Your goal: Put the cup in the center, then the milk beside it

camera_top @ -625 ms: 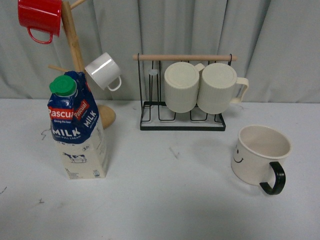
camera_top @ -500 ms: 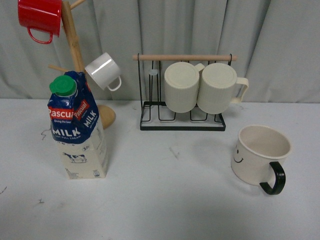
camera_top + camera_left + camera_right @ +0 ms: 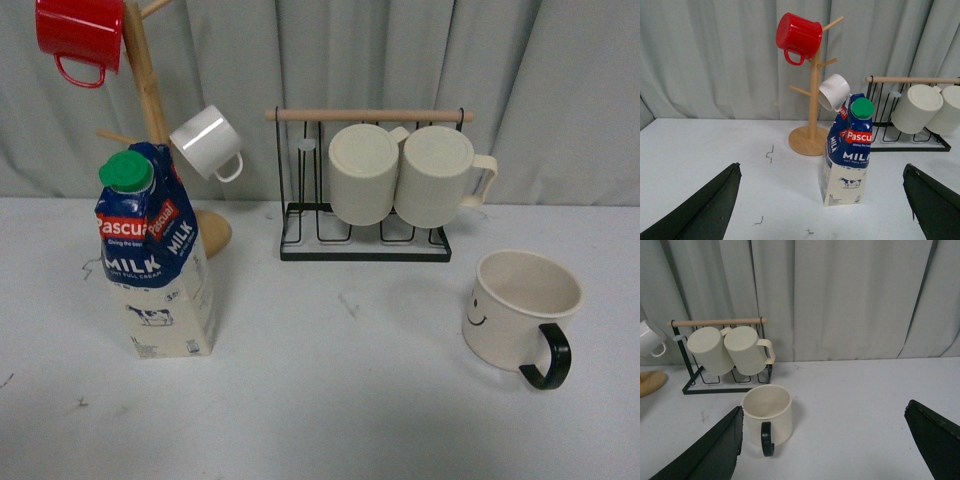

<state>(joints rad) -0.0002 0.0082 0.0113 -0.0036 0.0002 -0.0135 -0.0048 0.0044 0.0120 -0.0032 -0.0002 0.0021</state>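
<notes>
At the far left of the front view a wooden mug tree carries a red mug at its top and a small glossy white mug lower on its right. In front of it, on the white table, the Pascual milk carton stands upright with its green cap on, in the same place and pose as half a second ago. A small dark mark lies on the tabletop between the carton and the cup. Behind that mark a black wire rack with a wooden bar holds two ribbed cream mugs on their sides, touching each other. At the right the smiley-face cup sits upright on the table, mouth up, black handle towards the camera, well apart from the carton. It has not shifted either.

Neither arm shows in the front view. In the left wrist view the left gripper is spread wide and empty, with the carton framed between its dark fingers but untouched. In the right wrist view the right gripper is likewise splayed and empty, and the cup stands just beside one finger, though I cannot tell whether they touch.
</notes>
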